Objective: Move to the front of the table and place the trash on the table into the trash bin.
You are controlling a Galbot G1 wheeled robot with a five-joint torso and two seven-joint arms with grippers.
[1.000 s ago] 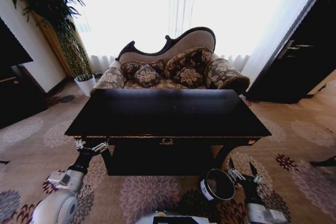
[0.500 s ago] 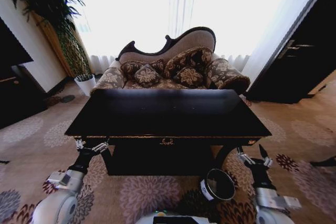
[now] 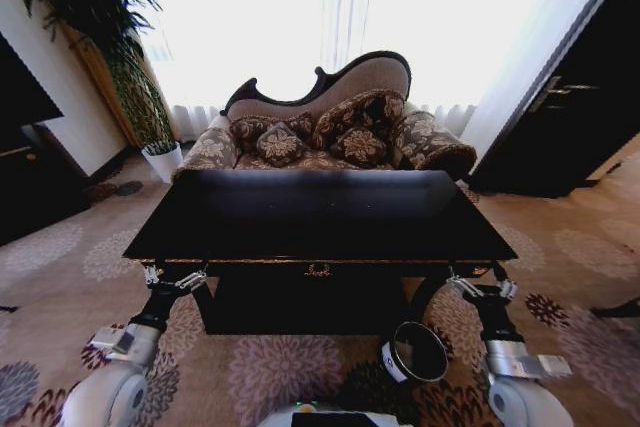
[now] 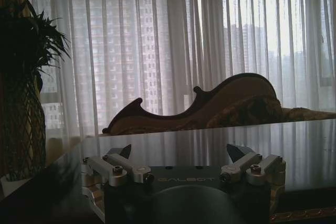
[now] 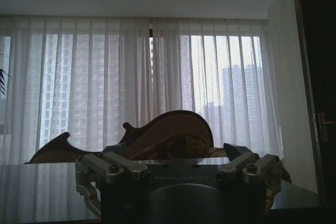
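No trash is showing on the table (image 3: pixel 320 215) at this moment; its glossy black top is reading bare in the head view and both wrist views are looking across the same reflective surface with nothing lying on it. That suggests the clearing part of the task is done or nearly so, though small scraps could be lost in the dark sheen. The trash bin (image 3: pixel 416 352) is standing on the carpet just in front of the table's right front leg, open mouth up, contents too dark to make out. The right gripper (image 3: pixel 482 285) is the thing that is changing: a second ago it was sitting low beside the bin's rim, and now it is rising and swinging outward to the table's front right corner, fingers spread apart and holding nothing. In its wrist view the right gripper (image 5: pixel 178 167) is showing the same wide gap, level with the tabletop edge. The left gripper (image 3: pixel 174 277) is staying put at the front left corner, also apart and empty, confirmed in its wrist view (image 4: pixel 181 162). Judged from this, the right arm is pulling back from a drop at the bin and mirroring the left arm's parked pose. Beyond the table, the sofa (image 3: pixel 330 127) is sitting against the curtains (image 3: pixel 330 17), and the potted plant (image 3: pixel 110 37) is off to the left.
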